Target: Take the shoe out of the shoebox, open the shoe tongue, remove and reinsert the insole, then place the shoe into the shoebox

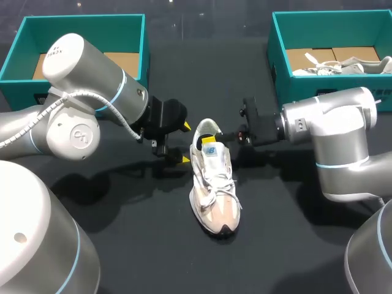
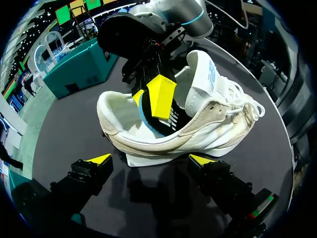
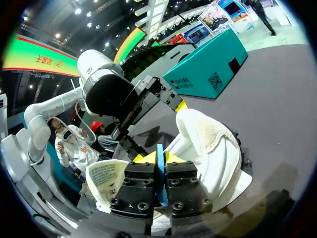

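head view: shoe (image 1: 214, 184) sits upright on its sole mid table (image 1: 122, 233), outside both boxes, heel toward the far side. left shoebox (image 1: 79, 18) and right shoebox (image 1: 282, 67) are at the far corners, well apart from it. a second shoe (image 1: 343, 64) lies in the right one.

left gripper (image 1: 184, 143) is beside the heel on the left side. jaws wide, holding nothing. left wrist view: both yellow tips just short of the sole, shoe ahead of them; can't tell if they touch.

right gripper (image 1: 215, 136) comes in from the right and dips into the shoe opening behind the tongue (image 1: 210, 151). right wrist view: its jaws are narrow, pinching the thin blue insole (image 3: 160, 171) edge from both sides. left wrist view confirms it: insole partly raised inside the heel.
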Action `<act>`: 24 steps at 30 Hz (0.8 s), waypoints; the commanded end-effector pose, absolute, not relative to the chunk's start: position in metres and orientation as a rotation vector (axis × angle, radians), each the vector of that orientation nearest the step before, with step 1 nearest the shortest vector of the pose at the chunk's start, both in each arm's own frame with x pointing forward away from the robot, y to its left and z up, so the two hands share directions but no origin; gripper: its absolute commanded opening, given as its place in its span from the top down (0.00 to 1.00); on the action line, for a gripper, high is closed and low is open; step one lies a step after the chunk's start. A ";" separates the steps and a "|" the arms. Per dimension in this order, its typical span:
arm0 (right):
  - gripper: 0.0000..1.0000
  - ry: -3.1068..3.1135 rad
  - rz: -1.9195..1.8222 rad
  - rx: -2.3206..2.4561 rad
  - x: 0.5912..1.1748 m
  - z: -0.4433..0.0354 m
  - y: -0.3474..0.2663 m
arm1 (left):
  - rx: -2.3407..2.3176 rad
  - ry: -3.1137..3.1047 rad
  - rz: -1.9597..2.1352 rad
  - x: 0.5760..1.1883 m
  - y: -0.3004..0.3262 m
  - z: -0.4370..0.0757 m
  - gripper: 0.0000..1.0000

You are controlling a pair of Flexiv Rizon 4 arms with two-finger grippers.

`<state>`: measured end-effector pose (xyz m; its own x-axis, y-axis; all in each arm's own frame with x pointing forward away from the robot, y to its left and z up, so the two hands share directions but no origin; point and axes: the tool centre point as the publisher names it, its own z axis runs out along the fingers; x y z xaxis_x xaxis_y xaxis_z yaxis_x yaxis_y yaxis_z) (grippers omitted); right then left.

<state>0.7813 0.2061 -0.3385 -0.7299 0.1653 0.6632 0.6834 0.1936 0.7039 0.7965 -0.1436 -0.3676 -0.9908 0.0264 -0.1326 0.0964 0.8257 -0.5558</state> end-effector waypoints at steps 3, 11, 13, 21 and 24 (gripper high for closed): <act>0.69 -2.110 -1.560 -0.782 0.776 -0.320 0.207 | 0.114 2.884 -0.889 0.796 -0.143 -0.366 0.00; 0.53 -2.203 -1.504 -0.747 0.785 -0.305 0.200 | 0.139 2.879 -0.890 0.793 -0.137 -0.357 0.00; 0.53 -2.222 -1.486 -0.749 0.787 -0.303 0.197 | 0.146 2.878 -0.893 0.792 -0.136 -0.354 0.00; 0.51 -2.277 -1.419 -0.745 0.794 -0.298 0.184 | 0.167 2.887 -0.868 0.790 -0.126 -0.350 0.00; 0.52 -2.297 -1.386 -0.747 0.798 -0.297 0.179 | 0.186 2.895 -0.854 0.790 -0.122 -0.347 0.00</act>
<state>0.7959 0.1839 -0.3022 -0.7995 0.2525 0.5451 0.6007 0.3359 0.7255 0.7913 -0.1275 -0.3542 -0.9856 0.0768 -0.1505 0.1467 0.8311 -0.5365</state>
